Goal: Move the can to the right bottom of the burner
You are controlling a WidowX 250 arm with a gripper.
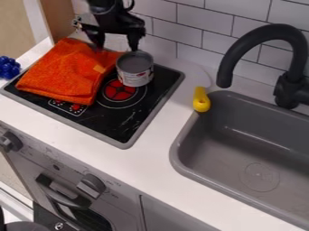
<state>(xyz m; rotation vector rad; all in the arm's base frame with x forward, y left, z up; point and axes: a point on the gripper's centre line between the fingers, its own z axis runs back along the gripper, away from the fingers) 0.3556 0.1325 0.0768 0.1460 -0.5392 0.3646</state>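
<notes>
Pincer: at the top of the view, left of centre, the pincer hangs with its two fingers spread wide and grips nothing; the right-hand fingertip shows right at the can's far rim – whether they touch, I cannot tell.
Can: the grey can stands upright on the stove, open end up, and hides the back right part of the burner.
Burner: the burner shows red, ringed in white, to the front and left of the can.
Cloth: an orange cloth lies folded over the left and back of the stove, its right side close beside the can.
Stove: the black stove has a grey rim and sits on the white worktop.
Blue thing: a bumpy blue thing lies at the left edge of the view.
Yellow handle: the yellow handle rests by the sink's back left corner.
Sink: the grey sink is at the right, with a black tap curving over its back left part.
Oven: below the worktop's front edge – grey front, dark knobs.
</notes>
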